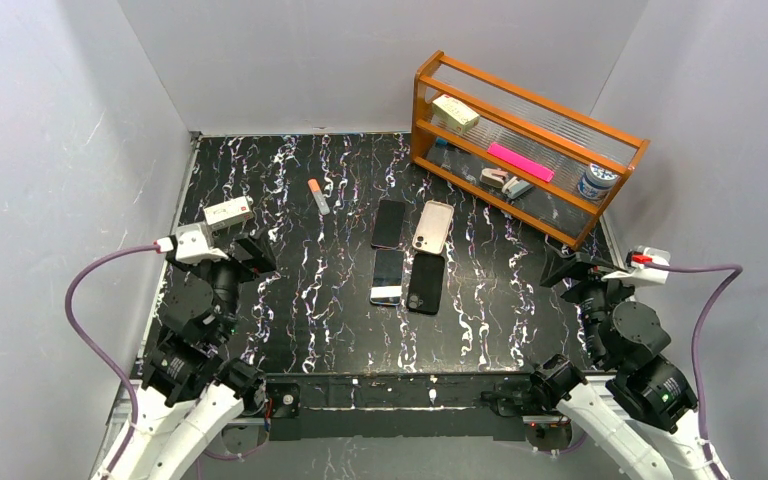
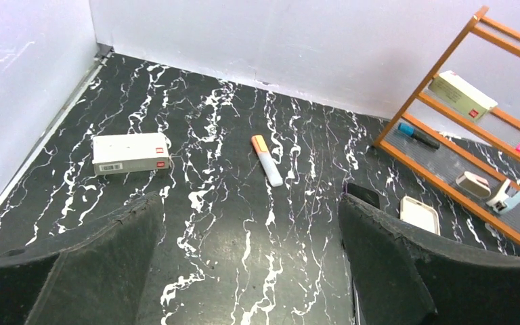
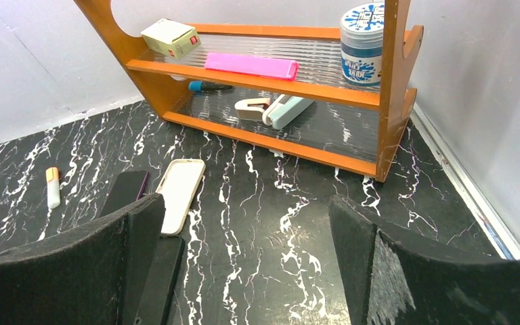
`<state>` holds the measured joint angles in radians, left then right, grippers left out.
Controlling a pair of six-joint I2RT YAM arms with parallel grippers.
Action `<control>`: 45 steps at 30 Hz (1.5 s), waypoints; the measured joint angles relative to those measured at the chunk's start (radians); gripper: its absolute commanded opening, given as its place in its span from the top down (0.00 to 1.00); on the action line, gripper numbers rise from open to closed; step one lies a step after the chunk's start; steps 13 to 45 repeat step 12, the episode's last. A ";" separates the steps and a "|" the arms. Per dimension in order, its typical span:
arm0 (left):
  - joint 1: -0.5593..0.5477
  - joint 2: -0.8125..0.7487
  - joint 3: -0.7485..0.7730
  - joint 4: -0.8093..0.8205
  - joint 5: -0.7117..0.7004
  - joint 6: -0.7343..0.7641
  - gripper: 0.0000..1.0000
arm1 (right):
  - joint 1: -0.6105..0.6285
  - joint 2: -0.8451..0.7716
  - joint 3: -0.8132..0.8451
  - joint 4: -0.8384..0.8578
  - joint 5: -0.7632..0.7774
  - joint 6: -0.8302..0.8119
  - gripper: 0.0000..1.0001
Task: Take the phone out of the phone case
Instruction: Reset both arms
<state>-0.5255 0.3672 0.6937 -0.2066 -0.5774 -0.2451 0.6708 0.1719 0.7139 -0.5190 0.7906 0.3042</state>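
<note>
Four phone-shaped items lie in the middle of the table. A dark phone with a purple edge point(image 1: 390, 223) point(image 3: 125, 191) lies beside a beige case point(image 1: 433, 227) point(image 3: 180, 194) point(image 2: 420, 214). Nearer lie a dark phone with a white lower end point(image 1: 388, 277) and a black one, back up point(image 1: 426, 282) point(image 3: 154, 277). I cannot tell which case holds a phone. My left gripper point(image 1: 250, 252) point(image 2: 250, 271) is open and empty, left of them. My right gripper point(image 1: 567, 268) point(image 3: 244, 264) is open and empty, to their right.
An orange wooden shelf point(image 1: 520, 190) point(image 3: 271, 84) at the back right holds a small box, a pink strip, a stapler, a marker and a blue jar point(image 3: 363, 34). A white box point(image 1: 228, 212) point(image 2: 131, 153) and an orange-capped highlighter point(image 1: 318, 196) point(image 2: 267, 160) lie back left.
</note>
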 measured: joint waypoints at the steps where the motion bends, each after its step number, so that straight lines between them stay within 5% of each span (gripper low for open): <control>1: 0.000 -0.014 -0.009 0.003 -0.009 0.005 0.02 | 0.000 -0.005 -0.003 0.001 0.001 -0.002 0.01; 45: 0.000 -0.093 -0.065 0.071 -0.044 0.033 0.02 | 0.000 -0.050 -0.024 0.004 0.016 -0.005 0.01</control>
